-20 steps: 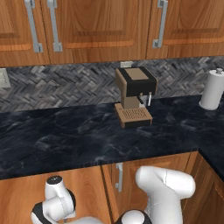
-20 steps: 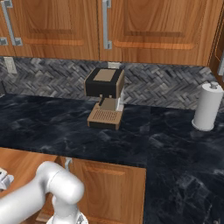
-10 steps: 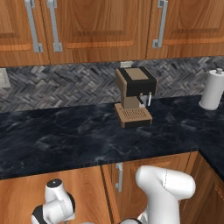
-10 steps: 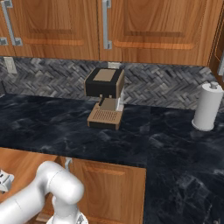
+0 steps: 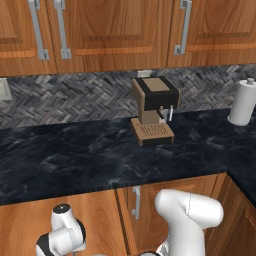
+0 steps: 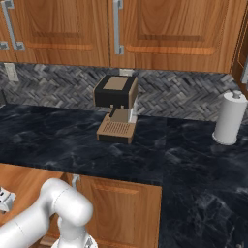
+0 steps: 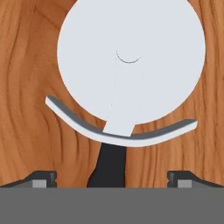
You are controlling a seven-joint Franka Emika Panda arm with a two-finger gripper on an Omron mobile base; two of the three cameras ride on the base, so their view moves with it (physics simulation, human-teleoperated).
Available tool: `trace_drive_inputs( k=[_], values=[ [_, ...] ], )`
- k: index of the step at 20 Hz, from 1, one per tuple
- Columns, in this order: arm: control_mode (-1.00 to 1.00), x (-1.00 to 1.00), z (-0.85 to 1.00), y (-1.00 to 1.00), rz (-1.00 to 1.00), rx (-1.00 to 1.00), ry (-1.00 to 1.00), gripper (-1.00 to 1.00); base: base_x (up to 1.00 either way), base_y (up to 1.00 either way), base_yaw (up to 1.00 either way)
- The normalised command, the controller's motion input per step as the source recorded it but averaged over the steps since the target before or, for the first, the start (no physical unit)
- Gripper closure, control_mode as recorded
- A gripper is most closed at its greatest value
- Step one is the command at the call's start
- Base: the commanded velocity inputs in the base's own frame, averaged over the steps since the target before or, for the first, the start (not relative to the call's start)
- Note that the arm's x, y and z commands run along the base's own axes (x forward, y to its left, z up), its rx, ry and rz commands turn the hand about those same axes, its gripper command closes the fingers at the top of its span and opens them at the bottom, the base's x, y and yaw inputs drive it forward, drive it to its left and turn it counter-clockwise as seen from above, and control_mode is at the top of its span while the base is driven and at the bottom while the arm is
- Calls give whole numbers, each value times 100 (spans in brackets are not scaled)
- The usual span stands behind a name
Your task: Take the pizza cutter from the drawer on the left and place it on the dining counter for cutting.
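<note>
a: hand cam is looking straight down on the pizza cutter (image 7: 130, 70); it's lying flat on the wood floor of the drawer (image 7: 26, 109), big white wheel up top, dark handle running down btwn the fingertips (image 7: 43, 178)
b: gripper (image 7: 112, 178) closing yet?
a: nope, jaws are standing wide apart, one tip each side of the handle, nothing gripped; looks like it's lining up for the grab
b: so progress?
a: i'm judging early-mid; drawer's open and cutter's found, but pick, lift and carry are all left
b: and the dining counter (image 5: 75, 160)?
a: black marble slab w/ a coffee machine (image 5: 153, 110) and paper towel roll (image 5: 244, 101) on it; cutter isn't on it yet; arm (image 6: 48, 213) is reaching down below the counter edge
</note>
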Motion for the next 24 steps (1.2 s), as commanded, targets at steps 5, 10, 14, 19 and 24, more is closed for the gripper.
trace_drive_inputs(
  k=[5,10,14,19,24],
  values=[
    [-100,0,0,0,0,0,0,100,0,0,0],
    [-100,0,0,0,0,0,0,100,0,0,0],
    [-100,0,0,0,0,0,0,100,0,0,0],
    [-100,0,1,0,0,0,0,100,0,0,0],
    [-100,0,32,0,0,0,0,100,0,0,0]
  ],
)
